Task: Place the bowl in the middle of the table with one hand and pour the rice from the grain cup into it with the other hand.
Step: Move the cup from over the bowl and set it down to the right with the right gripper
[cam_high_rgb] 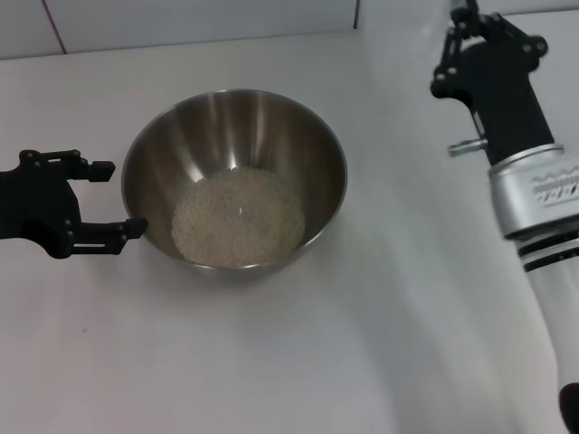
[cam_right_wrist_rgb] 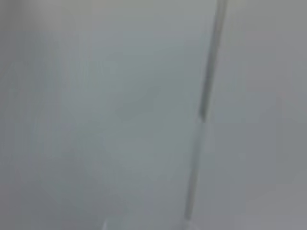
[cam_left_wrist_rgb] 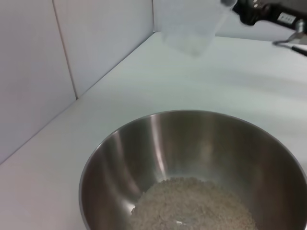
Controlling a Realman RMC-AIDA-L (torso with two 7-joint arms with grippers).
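Stainless-steel bowl (cam_high_rgb: 234, 177) resting near the middle of the white table (cam_high_rgb: 271, 362), upright, holding a flat heap of rice (cam_high_rgb: 238, 217) spread across its bottom. Left gripper (cam_high_rgb: 113, 197) just beside the bowl's left rim, fingers spread apart and gripping nothing, upper finger clear of the steel, lower finger tip at or almost at the outer wall; contact not certain from the head view. Right gripper (cam_high_rgb: 463, 23) well apart from the bowl, up at the far right corner of the table, arm stretched away from the work. Grain cup (cam_left_wrist_rgb: 190, 29) visible in the left wrist view as a faint clear shape beyond the bowl, held by the right gripper, tilted, with no rice to be made out inside it. Fingers of the right gripper not shown plainly enough to say more than that the cup hangs from them. Judged from this: pour done, rice all in the bowl, bowl placed. Relation that matters for the coming move: bowl lies to the right of the left gripper and close by, but far left of and nearer than the right gripper, so the left arm is much the nearer; the right arm only needs free table under the cup, away from the bowl, to set it down upright.
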